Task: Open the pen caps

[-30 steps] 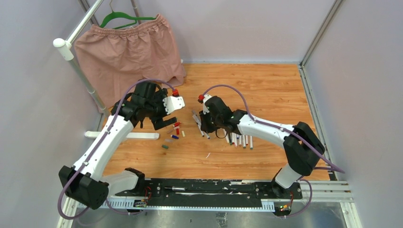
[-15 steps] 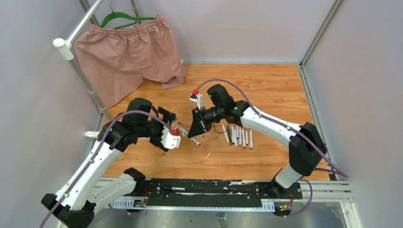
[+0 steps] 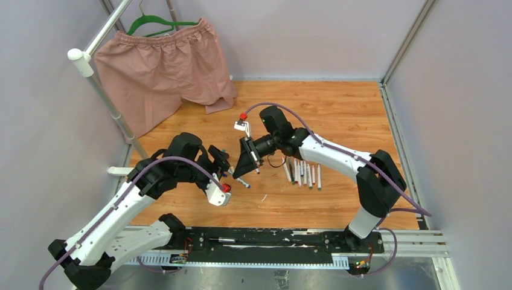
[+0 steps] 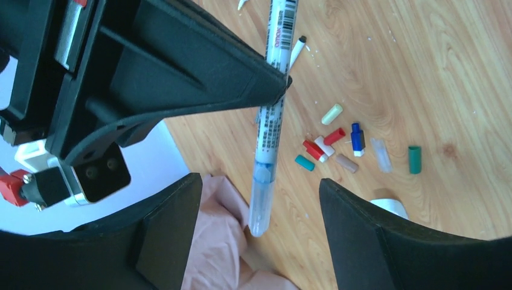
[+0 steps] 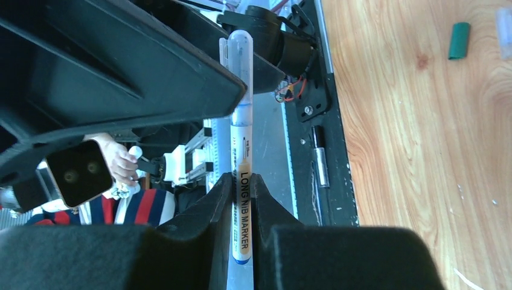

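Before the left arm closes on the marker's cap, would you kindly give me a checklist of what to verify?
1. Grip: the right end effector is shut on the white plastic marker pen: ok.
2. The left end effector is open, jaws wide apart: ok.
3. The pen's clear cap hangs between the left fingers in the left wrist view: ok.
4. Cap seated on the barrel, not yet pulled: ok.
5. Left pads square to the cap: cannot tell.
6. The loose coloured plastic caps lie on the wooden table, apart from the pen: ok.
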You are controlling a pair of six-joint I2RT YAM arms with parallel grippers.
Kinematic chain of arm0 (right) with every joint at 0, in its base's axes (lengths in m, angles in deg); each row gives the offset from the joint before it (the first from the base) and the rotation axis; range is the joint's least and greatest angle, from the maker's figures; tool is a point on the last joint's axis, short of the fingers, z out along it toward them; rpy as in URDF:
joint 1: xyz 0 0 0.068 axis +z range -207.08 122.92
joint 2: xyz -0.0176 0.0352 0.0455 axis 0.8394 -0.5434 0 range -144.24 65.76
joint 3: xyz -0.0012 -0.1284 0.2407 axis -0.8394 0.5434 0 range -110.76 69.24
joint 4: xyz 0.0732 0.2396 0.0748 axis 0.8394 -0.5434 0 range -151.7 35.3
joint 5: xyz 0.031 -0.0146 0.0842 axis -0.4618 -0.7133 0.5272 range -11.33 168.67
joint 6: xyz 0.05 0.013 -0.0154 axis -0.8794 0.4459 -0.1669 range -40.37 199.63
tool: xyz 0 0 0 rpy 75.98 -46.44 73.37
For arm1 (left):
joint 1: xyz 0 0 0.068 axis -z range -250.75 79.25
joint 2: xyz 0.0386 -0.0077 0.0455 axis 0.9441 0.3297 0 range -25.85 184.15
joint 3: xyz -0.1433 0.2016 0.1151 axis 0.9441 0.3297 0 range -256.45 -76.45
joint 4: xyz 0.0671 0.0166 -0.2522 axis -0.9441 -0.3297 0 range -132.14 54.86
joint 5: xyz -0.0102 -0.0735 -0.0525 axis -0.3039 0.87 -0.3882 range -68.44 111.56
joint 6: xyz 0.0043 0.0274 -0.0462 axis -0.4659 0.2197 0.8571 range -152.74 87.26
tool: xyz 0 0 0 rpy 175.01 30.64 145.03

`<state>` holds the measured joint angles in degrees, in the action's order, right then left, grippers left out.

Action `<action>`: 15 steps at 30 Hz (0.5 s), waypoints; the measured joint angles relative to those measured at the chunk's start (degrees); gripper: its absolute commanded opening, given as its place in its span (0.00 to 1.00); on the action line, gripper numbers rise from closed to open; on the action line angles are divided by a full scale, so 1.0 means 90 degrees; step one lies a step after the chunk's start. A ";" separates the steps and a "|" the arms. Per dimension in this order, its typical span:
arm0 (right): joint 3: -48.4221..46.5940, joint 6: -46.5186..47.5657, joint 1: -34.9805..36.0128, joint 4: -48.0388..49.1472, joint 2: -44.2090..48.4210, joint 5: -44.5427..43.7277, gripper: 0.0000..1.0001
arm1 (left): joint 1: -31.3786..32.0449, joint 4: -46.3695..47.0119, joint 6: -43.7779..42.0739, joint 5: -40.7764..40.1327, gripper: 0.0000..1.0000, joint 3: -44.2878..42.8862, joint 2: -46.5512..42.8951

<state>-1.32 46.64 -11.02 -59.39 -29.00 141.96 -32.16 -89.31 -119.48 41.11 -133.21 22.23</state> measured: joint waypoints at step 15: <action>-0.0022 -0.0549 0.0000 0.0595 -0.0112 0.0301 0.00 | 0.0068 0.0005 0.0019 -0.0678 0.14 -0.0017 0.0413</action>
<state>-1.52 41.70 -11.02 -54.03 -30.01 144.67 -31.55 -89.27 -119.30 35.01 -133.36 25.94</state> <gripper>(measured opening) 0.171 0.280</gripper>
